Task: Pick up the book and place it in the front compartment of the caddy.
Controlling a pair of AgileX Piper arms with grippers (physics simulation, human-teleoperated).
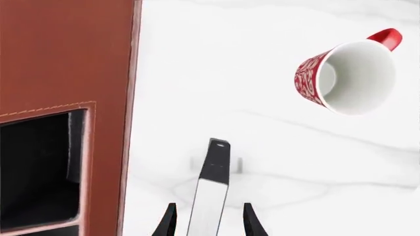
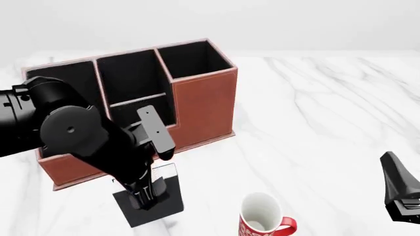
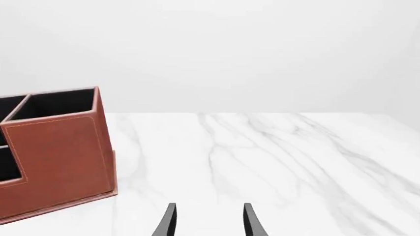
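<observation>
1. The white marble-look bench [image 2: 328, 108], smooth with grey veins, carries everything.
2. The large reddish-brown leather-look caddy [image 2: 203, 105] stands toward the bench's far left. It is a boxy organiser with pale stitched rims, black lining and a stepped wall, its taller cells along the far side and a lower one toward the near edge.
3. The glossy black left arm [image 2: 72, 132] reaches across the caddy's near wall. Its left gripper fingers [image 1: 208, 221] are tapered black blades, set apart with the book between them; whether they press on it I cannot tell.
4. The thin black rectangular book [image 1: 211, 191] has a hard, flat cover and a white strip of page edges. In the left wrist view it is seen edge-on, its long axis running along the fingers and away from the camera. In the front view it is near the bench's near edge, just beside the caddy's near wall, outside every cell.
5. The red-and-white patterned ceramic mug [image 2: 262, 219], cylindrical with a red loop handle and plain white inside, stands upright at the bench's near edge, to the right of the book.
6. The right gripper fingers [image 3: 208, 221], black and tapered, are spread with nothing between them, over the bench's right side.
</observation>
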